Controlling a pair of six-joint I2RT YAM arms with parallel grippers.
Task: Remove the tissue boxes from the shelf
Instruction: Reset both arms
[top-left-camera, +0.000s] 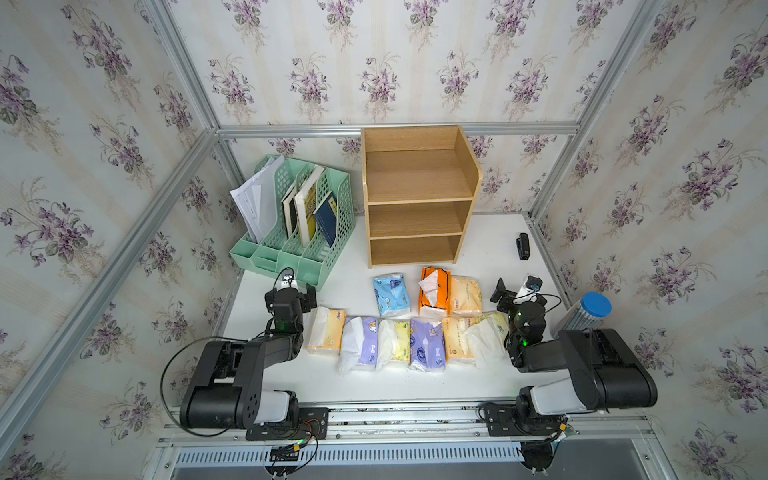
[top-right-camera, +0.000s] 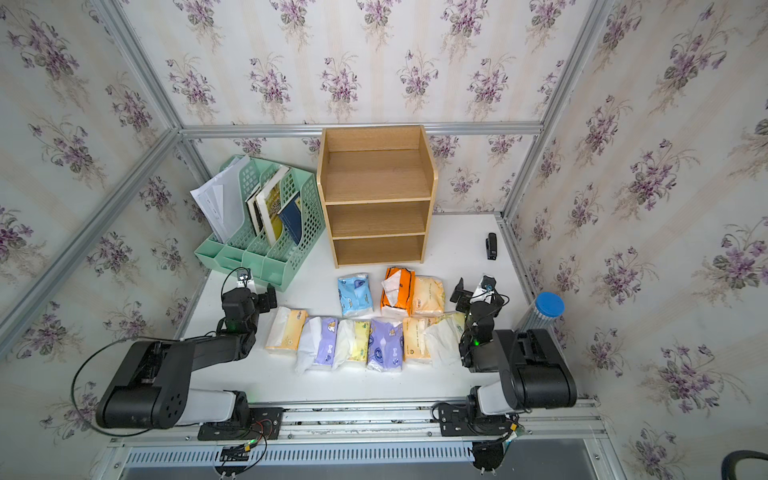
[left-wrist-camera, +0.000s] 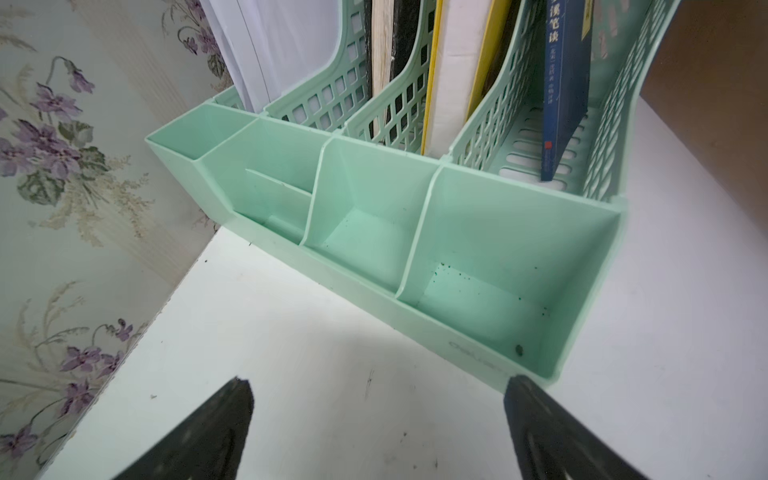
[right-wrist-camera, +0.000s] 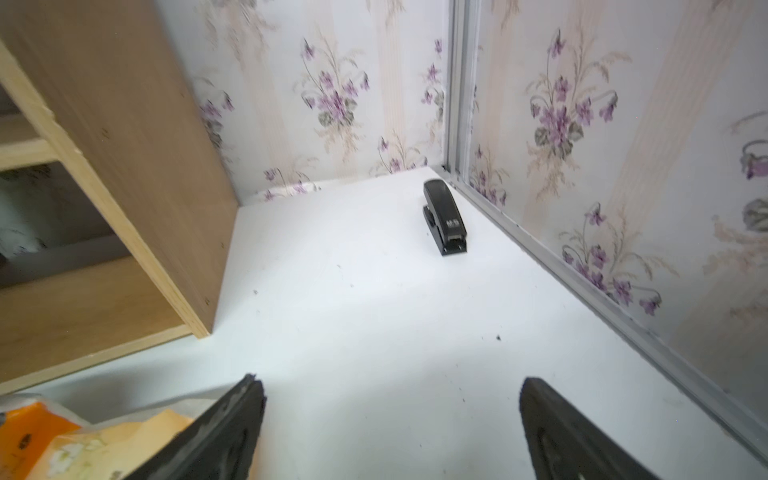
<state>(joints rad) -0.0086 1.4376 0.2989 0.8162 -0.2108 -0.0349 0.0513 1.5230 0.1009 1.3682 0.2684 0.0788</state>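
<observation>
Soft, plastic-wrapped tissue boxes (top-left-camera: 428, 343) lie in rows near the smooth white table's (top-left-camera: 490, 249) front edge. The boxy wooden shelf (top-left-camera: 419, 195) stands at its back edge. The left gripper (left-wrist-camera: 376, 386) and right gripper (right-wrist-camera: 390, 386) gape wide, empty.

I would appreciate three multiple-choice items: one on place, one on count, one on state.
1. The tissue packs lie: A on the table before the shelf; B on its top tier; C on its bottom tier.
2. Tissue packs in view: A six; B nine; C twelve.
3. The left claw and right claw are: A both shut; B both open; C holding packs.
Answers: A, every tier is bare; B, three behind, six in front; B, tips wide apart, nothing between.
</observation>
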